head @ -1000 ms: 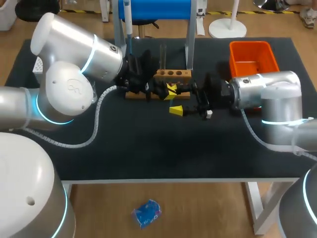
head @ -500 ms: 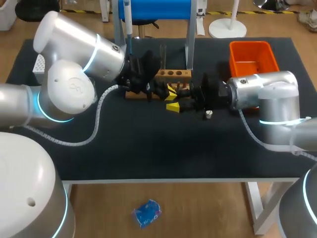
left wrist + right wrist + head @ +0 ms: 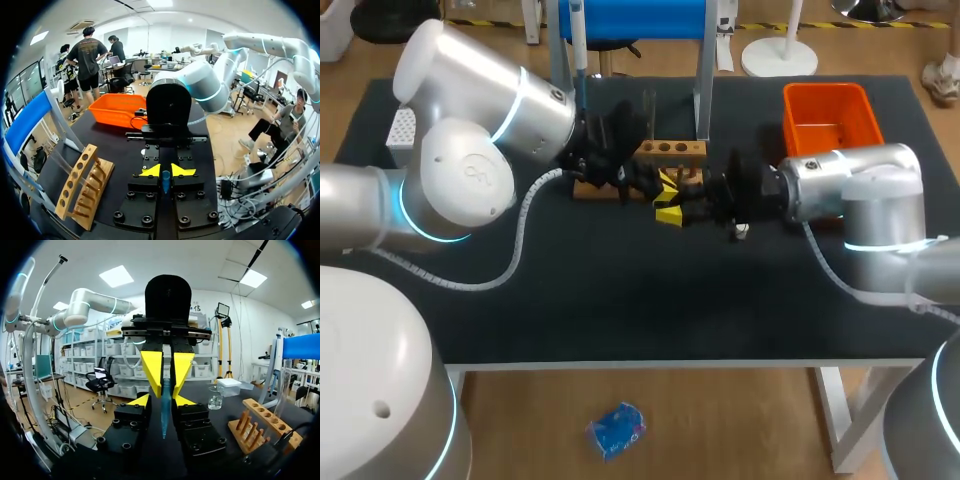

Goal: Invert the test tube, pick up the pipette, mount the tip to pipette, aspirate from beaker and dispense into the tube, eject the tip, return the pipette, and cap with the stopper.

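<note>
A slim bluish clear tube point(image 3: 164, 410) is held upright between my two grippers, just in front of the wooden rack point(image 3: 655, 165). My left gripper point(image 3: 166, 171) is shut on the tube point(image 3: 165, 181), pinching one end with its yellow tips. My right gripper point(image 3: 162, 401) faces it head-on. The right fingers stand on either side of the tube's pointed end, with a thin gap showing on each side. In the head view the left gripper point(image 3: 666, 182) and right gripper point(image 3: 671, 212) meet at the middle of the table.
The rack point(image 3: 82, 187) has several empty holes. An orange bin point(image 3: 828, 115) sits at the back right. A small glass beaker point(image 3: 215, 397) and a white box point(image 3: 231, 382) stand beyond the rack point(image 3: 260, 427). A pipette point(image 3: 578, 40) hangs at the back.
My right gripper has barely moved, but its fingers have narrowed around the tube. The left arm has barely shifted and keeps its hold.
</note>
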You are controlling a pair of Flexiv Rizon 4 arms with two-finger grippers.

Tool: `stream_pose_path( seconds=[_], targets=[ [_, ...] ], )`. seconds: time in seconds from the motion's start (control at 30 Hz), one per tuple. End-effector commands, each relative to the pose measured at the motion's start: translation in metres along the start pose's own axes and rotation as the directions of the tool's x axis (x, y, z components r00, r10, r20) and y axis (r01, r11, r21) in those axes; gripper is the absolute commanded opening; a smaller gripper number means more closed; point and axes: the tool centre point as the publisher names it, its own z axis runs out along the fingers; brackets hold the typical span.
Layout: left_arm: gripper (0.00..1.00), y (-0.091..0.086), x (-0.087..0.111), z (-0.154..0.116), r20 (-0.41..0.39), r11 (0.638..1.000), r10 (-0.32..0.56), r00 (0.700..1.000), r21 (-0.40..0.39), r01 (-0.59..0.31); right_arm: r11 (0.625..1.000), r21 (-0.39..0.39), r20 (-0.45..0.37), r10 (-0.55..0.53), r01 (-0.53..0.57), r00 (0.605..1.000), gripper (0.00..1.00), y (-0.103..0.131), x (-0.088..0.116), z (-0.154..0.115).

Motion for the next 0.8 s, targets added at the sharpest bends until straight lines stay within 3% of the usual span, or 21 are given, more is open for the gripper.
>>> stream_pose_path(
  seconds=[0.03, 0.2, 0.27, 0.67, 0.7, 0.73, 0.8],
  targets=[
    [0.00, 0.0009, 0.0003, -0.0002, 0.002, 1.000, -0.002, 1.000, 0.000, 0.002, 1.000, -0.004, -0.003, 0.000, 0.000, 1.000, 0.22, -0.0023, -0.0010, -0.0005],
    [0.00, 0.0020, 0.0002, -0.0004, 0.002, 1.000, -0.002, 1.000, 0.000, 0.002, 1.000, -0.007, 0.000, -0.004, 0.004, 1.000, 0.12, -0.0011, -0.0013, -0.0014],
    [0.00, 0.0022, 0.0001, -0.0003, 0.003, 1.000, -0.003, 1.000, 0.001, 0.003, 1.000, -0.006, 0.001, -0.005, 0.005, 1.000, 0.00, -0.0008, -0.0015, -0.0015],
    [0.00, 0.0043, 0.0002, 0.0022, -0.002, 1.000, -0.010, 1.000, -0.010, 0.010, 1.000, -0.008, 0.000, -0.002, 0.002, 1.000, 0.00, -0.0013, -0.0010, -0.0015],
    [0.00, 0.0044, 0.0004, 0.0020, 0.025, 1.000, -0.022, 0.999, 0.005, 0.022, 1.000, -0.008, -0.001, -0.002, 0.002, 1.000, 0.00, -0.0014, -0.0009, -0.0015],
    [1.00, 0.0040, -0.0009, 0.0008, 0.029, 1.000, -0.017, 0.999, 0.014, 0.017, 1.000, -0.008, -0.001, -0.003, 0.003, 1.000, 0.00, -0.0014, -0.0008, -0.0015],
    [1.00, 0.0031, -0.0012, -0.0015, 0.045, 1.000, -0.016, 0.999, 0.020, 0.015, 1.000, -0.008, 0.000, -0.003, 0.003, 1.000, 0.00, -0.0014, -0.0009, -0.0016]
  ],
)
